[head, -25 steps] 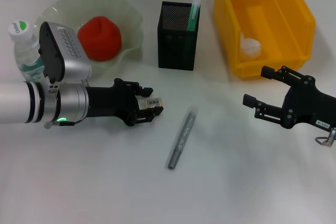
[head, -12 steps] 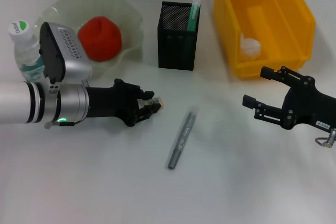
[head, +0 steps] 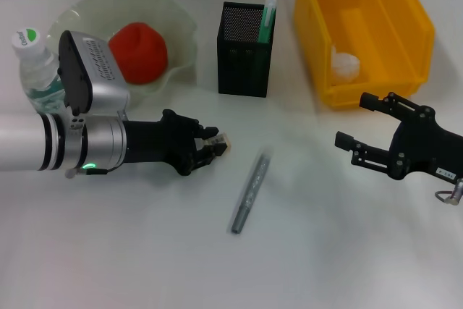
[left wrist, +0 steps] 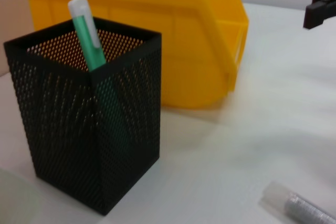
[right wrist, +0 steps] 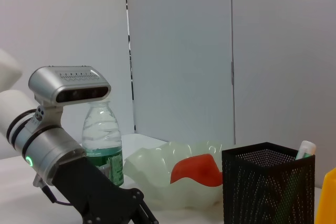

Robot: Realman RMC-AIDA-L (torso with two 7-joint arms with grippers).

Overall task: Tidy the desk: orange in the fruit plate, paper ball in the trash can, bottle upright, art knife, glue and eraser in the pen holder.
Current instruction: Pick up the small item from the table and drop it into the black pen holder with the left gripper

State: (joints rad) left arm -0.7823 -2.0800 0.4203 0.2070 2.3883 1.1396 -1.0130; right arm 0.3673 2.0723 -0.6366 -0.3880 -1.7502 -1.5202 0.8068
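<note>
Left gripper (head: 215,144) is clamped on the eraser (head: 221,140), at 7 o'clock from the holder (head: 244,50). Right gripper (head: 358,127) sits spread apart at 3 o'clock, holding nothing.

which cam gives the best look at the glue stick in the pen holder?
Left wrist view: the green glue stick shows up close, leaning in the black mesh pen holder, cap and body clear. Head view shows it small, poking above the rim. Right wrist view catches only its tip over the holder's edge.
</note>
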